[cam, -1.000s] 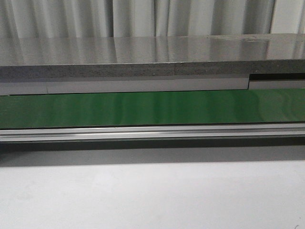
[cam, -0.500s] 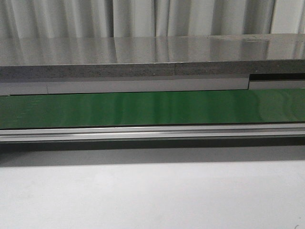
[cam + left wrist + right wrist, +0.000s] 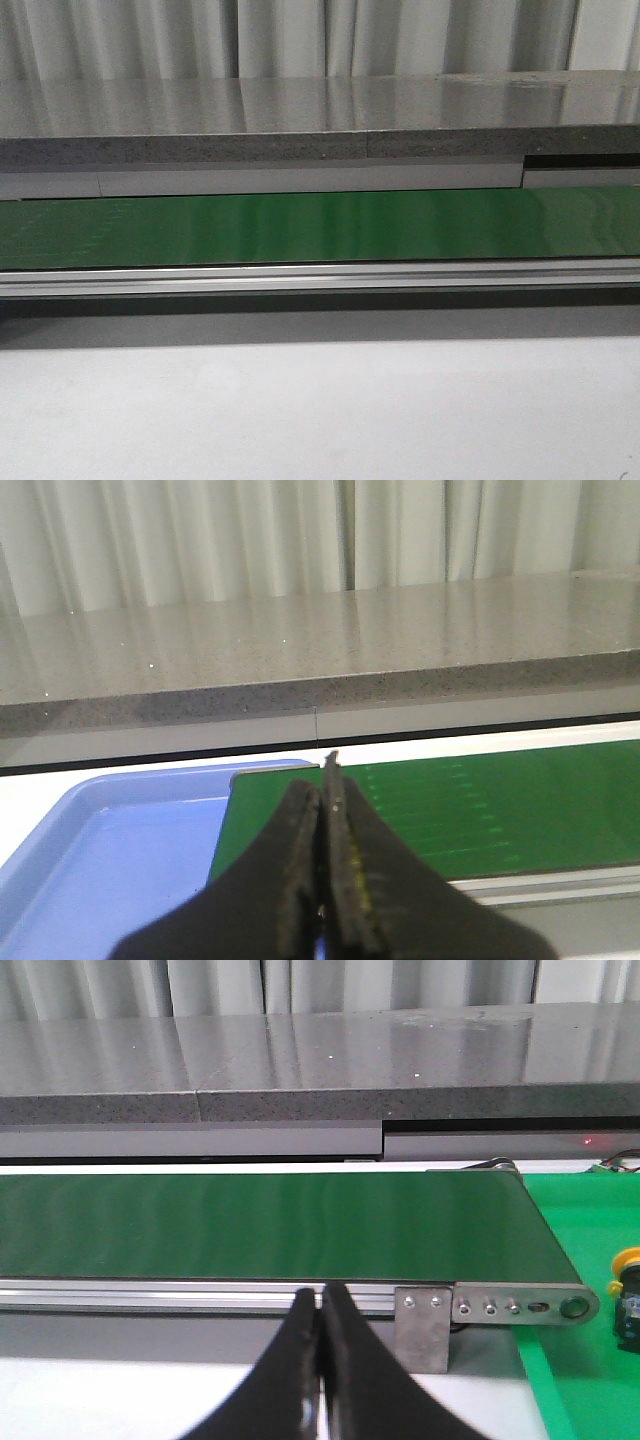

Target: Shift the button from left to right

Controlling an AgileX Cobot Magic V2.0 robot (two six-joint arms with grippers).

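Observation:
The button (image 3: 627, 1294), a yellow round head on a dark body, shows only at the edge of the right wrist view, on a green surface (image 3: 585, 1380) beyond the conveyor's end; it is partly cut off. My right gripper (image 3: 320, 1300) is shut and empty, in front of the conveyor rail, well apart from the button. My left gripper (image 3: 325, 790) is shut and empty, held over the near edge of the green belt (image 3: 480, 800) beside a blue tray (image 3: 110, 850). Neither gripper nor the button shows in the front view.
The green conveyor belt (image 3: 320, 225) runs across the front view with an aluminium rail (image 3: 320, 277) before it and a grey stone counter (image 3: 300, 110) behind. A metal bracket (image 3: 421, 1325) and bolted end piece (image 3: 520, 1306) mark the belt's right end. A white table (image 3: 320, 410) lies in front.

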